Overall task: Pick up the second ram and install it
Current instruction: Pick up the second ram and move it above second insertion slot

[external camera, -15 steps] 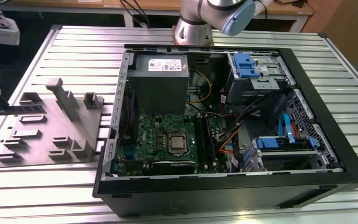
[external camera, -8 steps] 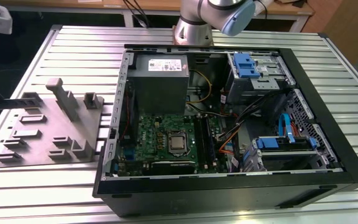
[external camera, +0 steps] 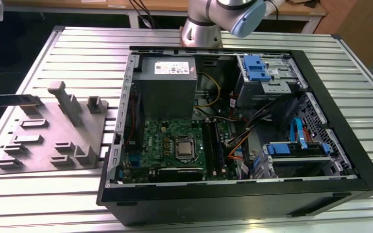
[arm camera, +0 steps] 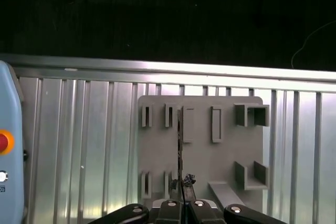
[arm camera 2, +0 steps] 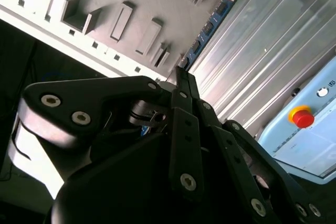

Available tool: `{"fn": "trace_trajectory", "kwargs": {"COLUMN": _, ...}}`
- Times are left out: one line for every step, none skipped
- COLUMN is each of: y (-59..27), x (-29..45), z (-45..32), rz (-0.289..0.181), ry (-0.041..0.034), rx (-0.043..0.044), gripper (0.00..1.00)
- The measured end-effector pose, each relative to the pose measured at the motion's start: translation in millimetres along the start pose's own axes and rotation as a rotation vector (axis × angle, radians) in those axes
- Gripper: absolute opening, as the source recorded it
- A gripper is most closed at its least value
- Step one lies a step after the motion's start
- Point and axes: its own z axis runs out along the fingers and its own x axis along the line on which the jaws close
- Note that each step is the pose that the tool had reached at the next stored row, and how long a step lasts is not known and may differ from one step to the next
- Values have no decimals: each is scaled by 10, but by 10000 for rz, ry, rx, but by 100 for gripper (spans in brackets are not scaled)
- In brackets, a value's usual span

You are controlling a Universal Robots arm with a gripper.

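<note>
**Gripping the second ram point(arm camera 2: 210, 24) above a grey holder plate point(arm camera: 202, 166)**

The claw point(arm camera 2: 181, 77) is closed on the stick, pinching it between its fingertips. The long blue-green board with its row of black chips sticks out past them. In the first wrist view the stick appears edge-on, as a thin dark line over the plate. Clamping across the flat faces probably keeps it straight and leaves its long edge free for a slot. It looks lifted clear of the plate's pockets, though that cannot be told for certain.

The plate lies flat on a ribbed aluminium worktop point(external camera: 76, 53). Beside it an open computer case point(external camera: 238, 196) lies on its side, with the green motherboard point(external camera: 167, 141) facing up. A red stop button point(arm camera 2: 302, 116) sits on a pale blue box nearby. Beyond the worktop's edge the floor is dark.
</note>
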Motion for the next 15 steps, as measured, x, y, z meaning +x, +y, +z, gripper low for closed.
{"fn": "trace_trajectory", "kwargs": {"y": 0, "x": -1, "z": -20, "rz": 0, "ry": 2, "rx": 0, "gripper": 11}}
{"fn": "trace_trajectory", "kwargs": {"y": 1, "x": -2, "z": -40, "rz": 0, "ry": 5, "rx": 0, "gripper": 11}}
{"fn": "trace_trajectory", "kwargs": {"y": 1, "x": -3, "z": -60, "rz": 0, "ry": 6, "rx": 0, "gripper": 11}}
{"fn": "trace_trajectory", "kwargs": {"y": 1, "x": -4, "z": -81, "rz": 0, "ry": 8, "rx": -1, "gripper": 11}}
{"fn": "trace_trajectory", "kwargs": {"y": 2, "x": -5, "z": -103, "rz": 0, "ry": 8, "rx": 0, "gripper": 11}}
{"fn": "trace_trajectory", "kwargs": {"y": 2, "x": -6, "z": -126, "rz": 0, "ry": 8, "rx": 0, "gripper": 11}}
{"fn": "trace_trajectory", "kwargs": {"y": 2, "x": -7, "z": -151, "rz": 0, "ry": 8, "rx": 0, "gripper": 11}}
{"fn": "trace_trajectory", "kwargs": {"y": 3, "x": -8, "z": -175, "rz": 0, "ry": 9, "rx": 0, "gripper": 11}}
{"fn": "trace_trajectory", "kwargs": {"y": 3, "x": -9, "z": -198, "rz": 0, "ry": 10, "rx": -1, "gripper": 11}}
{"fn": "trace_trajectory", "kwargs": {"y": 4, "x": -10, "z": -218, "rz": 0, "ry": 10, "rx": 0, "gripper": 11}}
{"fn": "trace_trajectory", "kwargs": {"y": 4, "x": -10, "z": -235, "rz": 0, "ry": 10, "rx": 0, "gripper": 11}}
{"fn": "trace_trajectory", "kwargs": {"y": 4, "x": -10, "z": -241, "rz": 0, "ry": 10, "rx": 1, "gripper": 11}}
{"fn": "trace_trajectory", "kwargs": {"y": 4, "x": -10, "z": -240, "rz": 0, "ry": 9, "rx": 2, "gripper": 11}}
{"fn": "trace_trajectory", "kwargs": {"y": 4, "x": -10, "z": -240, "rz": 0, "ry": 9, "rx": 2, "gripper": 11}}
{"fn": "trace_trajectory", "kwargs": {"y": 4, "x": -11, "z": -241, "rz": 0, "ry": 9, "rx": 2, "gripper": 11}}
